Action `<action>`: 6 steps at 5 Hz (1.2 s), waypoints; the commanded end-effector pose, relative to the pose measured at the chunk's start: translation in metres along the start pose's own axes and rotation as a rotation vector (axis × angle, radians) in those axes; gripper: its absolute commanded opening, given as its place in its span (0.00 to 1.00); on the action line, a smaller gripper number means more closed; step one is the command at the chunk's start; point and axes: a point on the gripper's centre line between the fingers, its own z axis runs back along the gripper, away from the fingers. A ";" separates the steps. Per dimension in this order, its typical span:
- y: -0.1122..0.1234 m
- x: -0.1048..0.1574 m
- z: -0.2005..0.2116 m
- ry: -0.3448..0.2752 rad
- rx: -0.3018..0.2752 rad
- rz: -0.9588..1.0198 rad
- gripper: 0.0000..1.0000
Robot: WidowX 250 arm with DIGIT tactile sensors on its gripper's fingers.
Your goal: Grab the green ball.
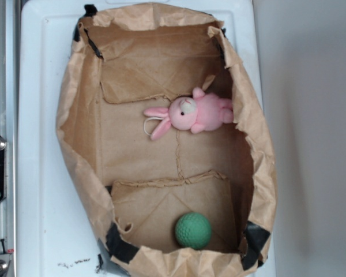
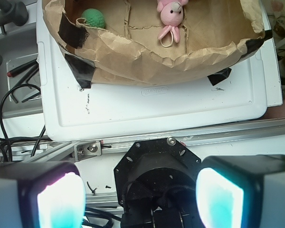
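Green ball point(image 1: 193, 231) is named first, yet the largest thing seen is the white tray point(image 1: 40, 173), on which a torn-open brown paper bag point(image 1: 81, 115) is spread. A pink plush bunny point(image 1: 193, 112) is laid by the bag's right edge. The ball is lodged at one end of the bag. The hand point(image 2: 140, 199) is held spread, well apart from the bag, nothing pinched.

White plastic counter point(image 2: 156, 111), raised rim, well ahead of the gripper point(image 2: 140, 197) in the wrist view. Directly on it: brown paper bag point(image 1: 81, 115), torn open, black tape at its corners. Bare strip nearest the gripper bears small dark scuffs.
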 end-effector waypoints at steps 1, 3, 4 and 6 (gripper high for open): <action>0.000 0.000 0.000 0.000 0.000 0.000 1.00; -0.003 0.085 -0.014 -0.077 0.032 0.155 1.00; 0.011 0.117 -0.031 -0.113 0.068 0.145 1.00; 0.038 0.137 -0.079 -0.121 0.078 -0.348 1.00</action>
